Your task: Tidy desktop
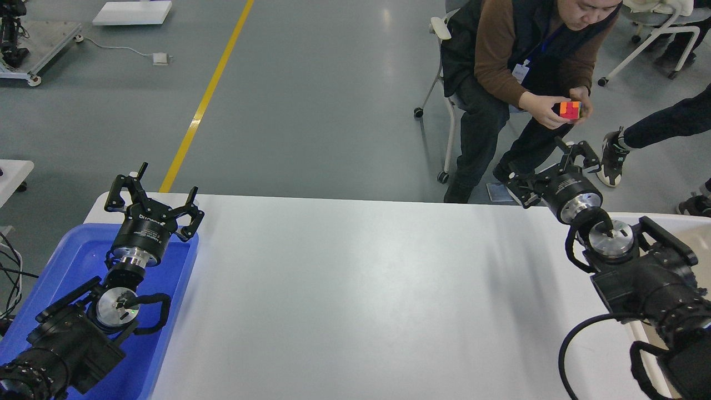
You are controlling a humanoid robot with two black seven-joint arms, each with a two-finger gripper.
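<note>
The desktop (366,300) is a wide glossy white tabletop with rounded corners, and only a blue tray lies on its surface. My left gripper (151,194) is open and empty, held above the far end of the blue tray (72,261) at the table's left edge. My right gripper (555,166) is open and empty, above the table's far right corner, pointing away from me.
A white-rimmed beige bin (691,233) stands off the table's right end, mostly hidden by my right arm. A seated person (522,61) beyond the far edge holds a colourful cube (570,109). Another person's leg (650,133) shows at the right.
</note>
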